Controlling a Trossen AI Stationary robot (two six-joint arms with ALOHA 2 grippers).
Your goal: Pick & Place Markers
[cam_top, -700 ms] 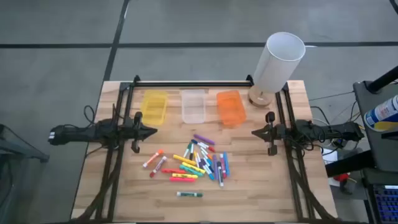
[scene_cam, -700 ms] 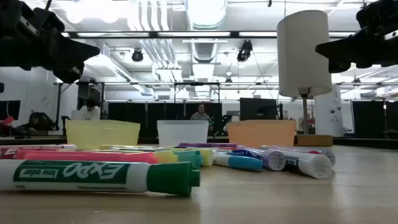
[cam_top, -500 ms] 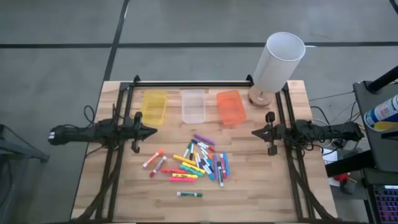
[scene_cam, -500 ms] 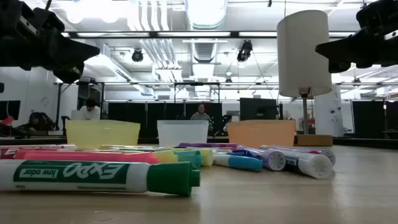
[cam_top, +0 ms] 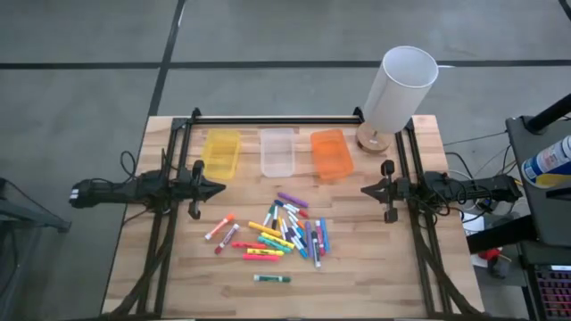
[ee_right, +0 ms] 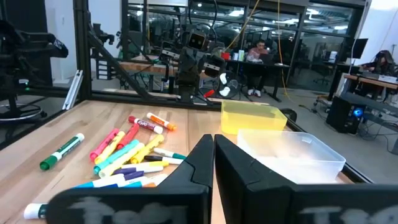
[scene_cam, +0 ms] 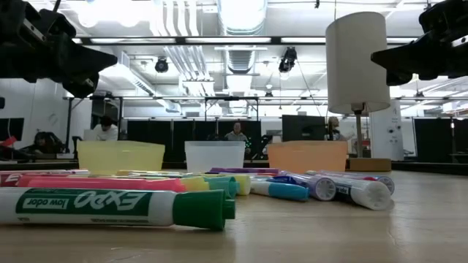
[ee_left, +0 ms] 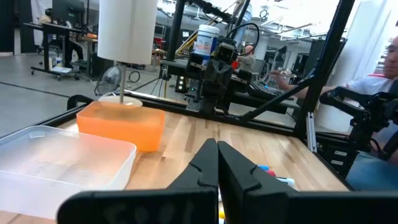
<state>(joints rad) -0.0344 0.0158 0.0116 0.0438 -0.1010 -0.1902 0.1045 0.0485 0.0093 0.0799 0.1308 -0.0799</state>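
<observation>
Both arms sat parked at the edges of the table, and nothing was gripped. The left hand waited at nine o'clock of the pile, fingers pressed together with no gap, empty; the right hand mirrored it at three o'clock, fingers likewise closed on nothing. The markers lay in a loose heap at the middle of the table, between the two hands and well apart from both. Most of them overlapped, so exact counts and some colours in the thick of the heap were hard to make out from above. At the pile's nine o'clock side, an orange-and-white and a dark-red-and-white marker lay side by side, long axes running from seven to one o'clock. A purple marker at the heap's twelve o'clock edge ran from ten to four o'clock. Alone at six o'clock, apart from the rest, the green marker lay flat, long axis running nine to three; in the low view it filled the foreground, its white end cut off by the picture's edge and its green cap toward the right hand's side. Beyond the pile at twelve o'clock stood a row of three: yellow bin, clear bin, orange bin. A white lamp stood at one o'clock.
</observation>
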